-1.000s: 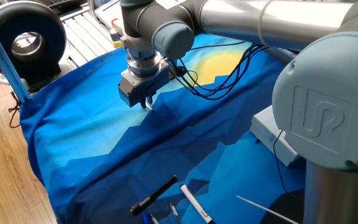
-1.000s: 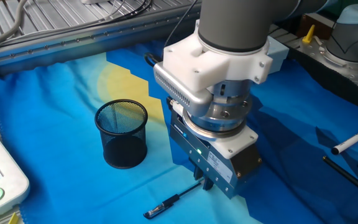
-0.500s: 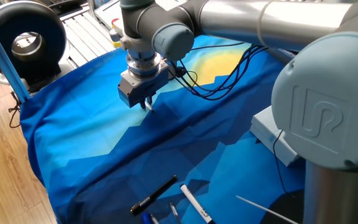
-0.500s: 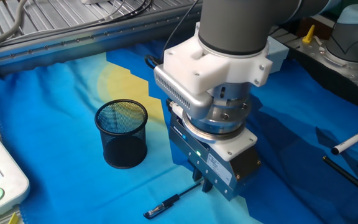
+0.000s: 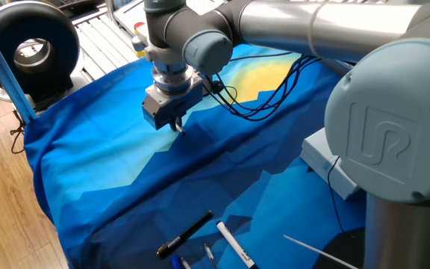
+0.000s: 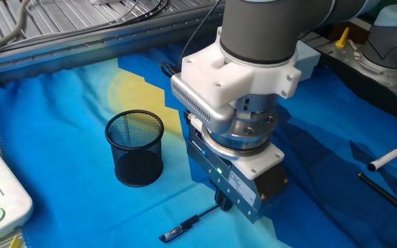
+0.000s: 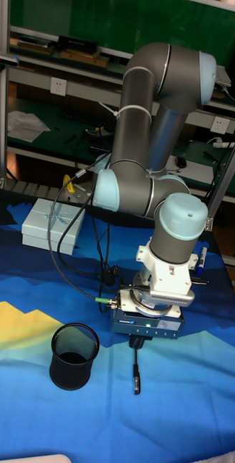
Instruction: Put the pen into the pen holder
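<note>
We have the pincer (image 6: 223,204) low over the blue cloth (image 6: 67,213), fingers closed on 1 end of the pen (image 6: 182,226).

In the tall fixed view the pen (image 7: 137,367) slants low out from the pincer (image 7: 137,343) toward the camera, its dark far end resting on the cloth (image 7: 182,412). In the other fixed view it slants out below the fingers toward the lower left. The pen holder (image 6: 136,148) stands upright well to the left of the pincer there, apart from the pen, and we see nothing in it. Far to the pincer's right lies 1 white marker (image 6: 391,155) with a black cap.
</note>
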